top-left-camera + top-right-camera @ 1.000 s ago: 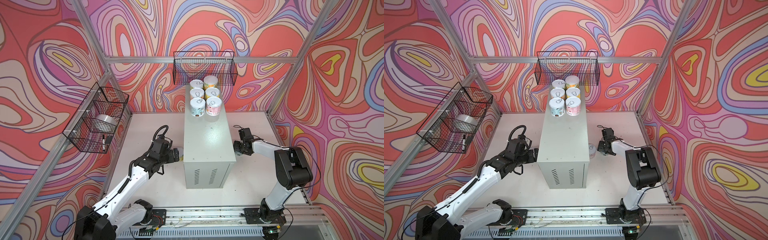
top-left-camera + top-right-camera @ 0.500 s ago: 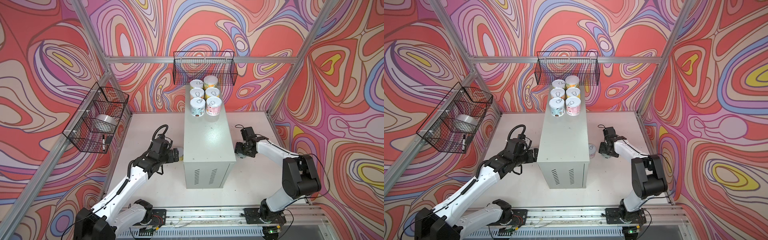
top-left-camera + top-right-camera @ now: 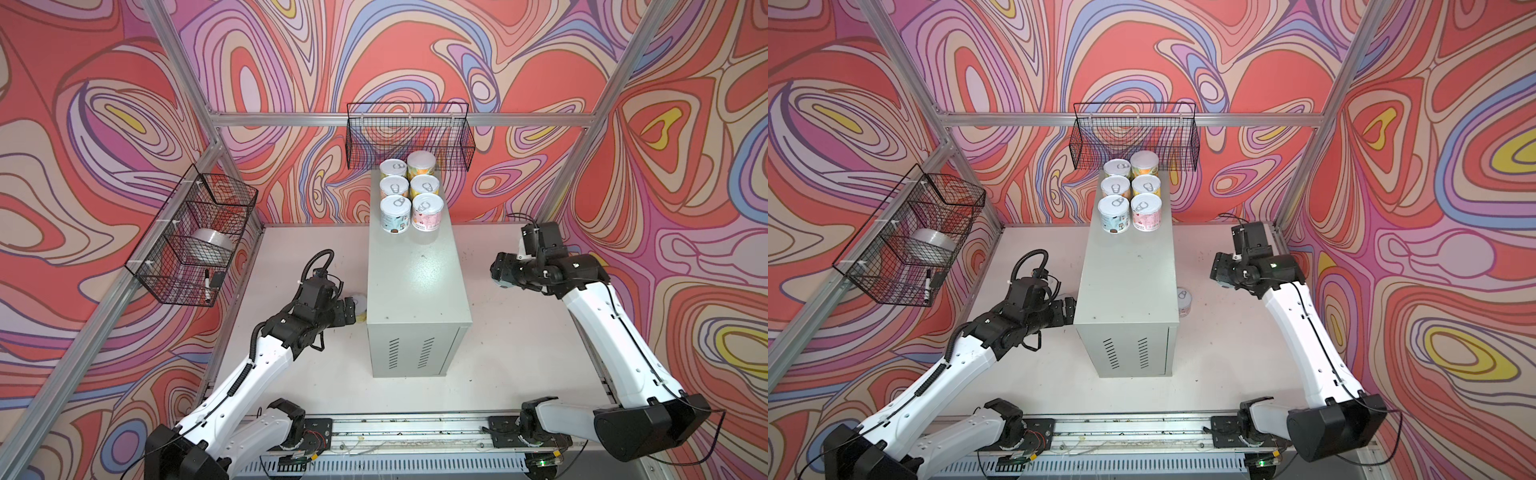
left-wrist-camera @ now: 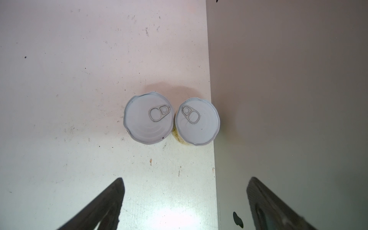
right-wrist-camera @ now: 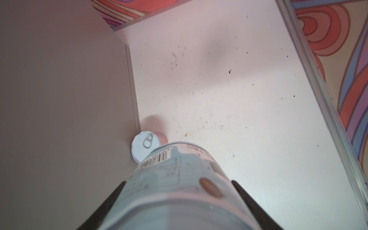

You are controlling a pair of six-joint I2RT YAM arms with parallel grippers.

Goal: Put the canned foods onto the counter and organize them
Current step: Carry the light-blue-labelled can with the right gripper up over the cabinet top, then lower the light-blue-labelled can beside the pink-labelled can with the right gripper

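On the far end of the counter [image 3: 417,282], six cans [image 3: 424,185] upright in a block two wide and three deep, lids up, the front pair with pale blue and pink labels.

Left of the counter, down on the white tabletop [image 3: 316,249]: two more tins, upright and touching each other. An outer can [image 4: 148,117], label hidden under its lid, and a yellow-labelled can [image 4: 197,121] right against the counter's side wall. Above them the left gripper [image 4: 185,201], fingers spread wide with nothing between them, touching neither tin.

Right of the counter, in the air and well apart from it, the right gripper [image 5: 177,184] clamped on a pale blue can [image 5: 175,165] — one finger on each side of the label, barcode toward the wrist camera. Below it on the tabletop a pink can [image 5: 146,147], upright, just beside the counter's right wall; touching or not, impossible to tell.

On the walls, two black wire baskets: the back basket [image 3: 409,133] behind the block of six, the left basket [image 3: 195,237] with a silvery roll of tape [image 3: 212,245] and a marker [image 3: 206,284].
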